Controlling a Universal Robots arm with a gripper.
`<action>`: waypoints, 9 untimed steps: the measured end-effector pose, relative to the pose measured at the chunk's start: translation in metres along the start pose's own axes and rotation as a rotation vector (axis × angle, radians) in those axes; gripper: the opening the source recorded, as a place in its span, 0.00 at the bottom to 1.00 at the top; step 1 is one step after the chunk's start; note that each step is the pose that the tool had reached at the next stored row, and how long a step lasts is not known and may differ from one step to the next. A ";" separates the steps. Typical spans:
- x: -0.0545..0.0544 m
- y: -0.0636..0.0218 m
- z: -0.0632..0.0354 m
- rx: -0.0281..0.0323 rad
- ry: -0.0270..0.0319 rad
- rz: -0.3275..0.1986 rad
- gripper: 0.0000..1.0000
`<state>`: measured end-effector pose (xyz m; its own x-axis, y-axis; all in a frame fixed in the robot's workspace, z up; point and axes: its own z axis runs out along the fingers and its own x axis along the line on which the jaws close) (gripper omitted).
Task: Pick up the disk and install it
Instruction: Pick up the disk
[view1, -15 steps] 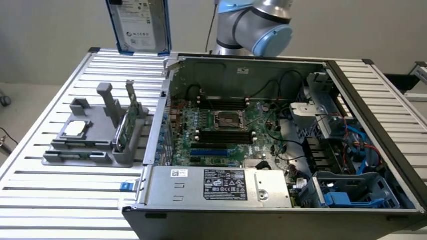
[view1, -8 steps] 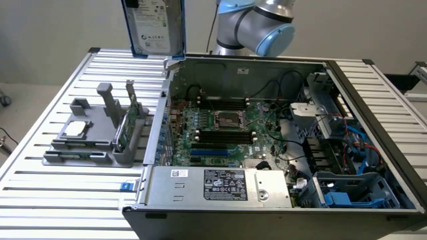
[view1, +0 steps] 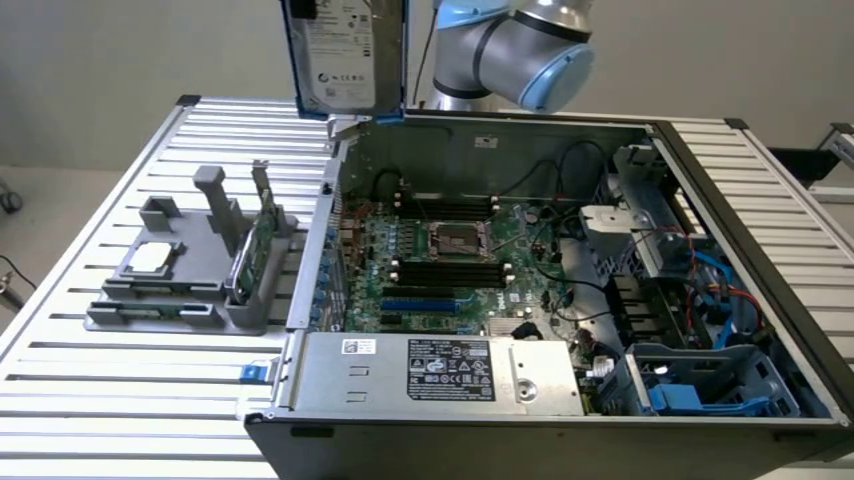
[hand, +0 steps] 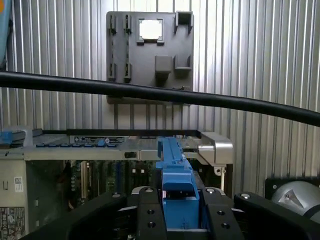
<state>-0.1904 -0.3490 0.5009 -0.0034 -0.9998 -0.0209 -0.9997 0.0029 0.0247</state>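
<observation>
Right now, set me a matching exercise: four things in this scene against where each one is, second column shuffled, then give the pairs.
1 disk
2 square chip
3 green card
4 power supply box

A lying flat on the grey holder
B inside the open case
C held upright in the gripper, off the table
D standing on edge in the grey holder

Pairs: 1-C, 2-A, 3-D, 4-B

The disk (view1: 344, 60) runs off the exterior view's top edge, its upper part cut away, like the arm (view1: 531, 55) beside it. Its label (view1: 334, 40) print is too small to read. In the wrist view a black cable (hand: 150, 92) hides a strip of the grey holder (hand: 145, 57).
</observation>
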 end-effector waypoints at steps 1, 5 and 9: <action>0.001 -0.0044 -0.0004 0.0002 -0.0007 0.000 0.33; 0.006 -0.0224 -0.0016 0.0002 -0.0023 0.000 0.33; 0.012 -0.0408 -0.0025 -0.0001 -0.0024 0.000 0.33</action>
<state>-0.1496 -0.3608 0.5022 -0.0034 -0.9997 -0.0233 -0.9997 0.0028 0.0248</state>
